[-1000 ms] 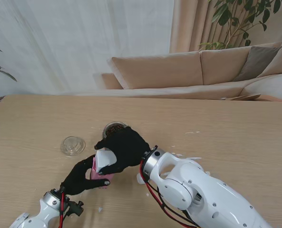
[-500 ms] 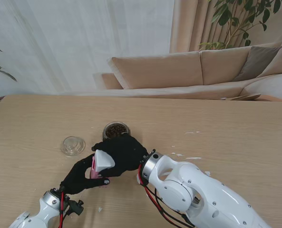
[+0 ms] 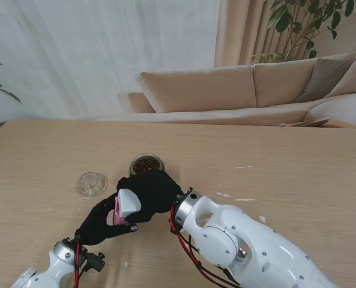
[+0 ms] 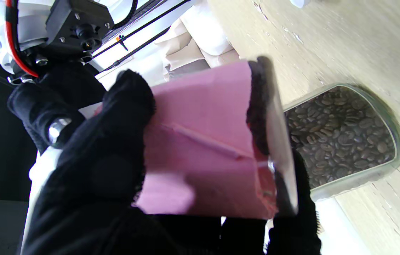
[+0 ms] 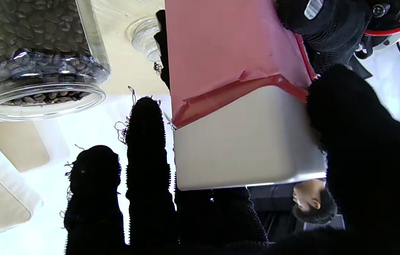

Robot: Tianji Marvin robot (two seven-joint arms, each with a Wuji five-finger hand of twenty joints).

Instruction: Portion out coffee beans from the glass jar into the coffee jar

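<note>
The coffee jar (image 3: 117, 215) is a pink container with a white lid (image 3: 128, 203). It is tilted and held well above the table, nearer to me than the glass jar. My left hand (image 3: 101, 223) is around its pink body (image 4: 203, 141). My right hand (image 3: 155, 188) comes over from the right and is shut on the lid (image 5: 242, 141), thumb on one side, fingers (image 5: 147, 159) on the other. The lid still sits against the pink body (image 5: 228, 49). The glass jar (image 3: 146, 163) stands open and upright just behind both hands, full of coffee beans (image 4: 341, 138).
A round glass lid (image 3: 92, 183) lies on the table to the left of the glass jar. Small white scraps (image 3: 245, 200) lie scattered on the wood to the right of my right arm. A sofa stands beyond the table's far edge.
My right hand has drawn slightly toward me and to the left, still on the lid, so the glass jar's mouth now shows fully. My left hand has barely moved.
</note>
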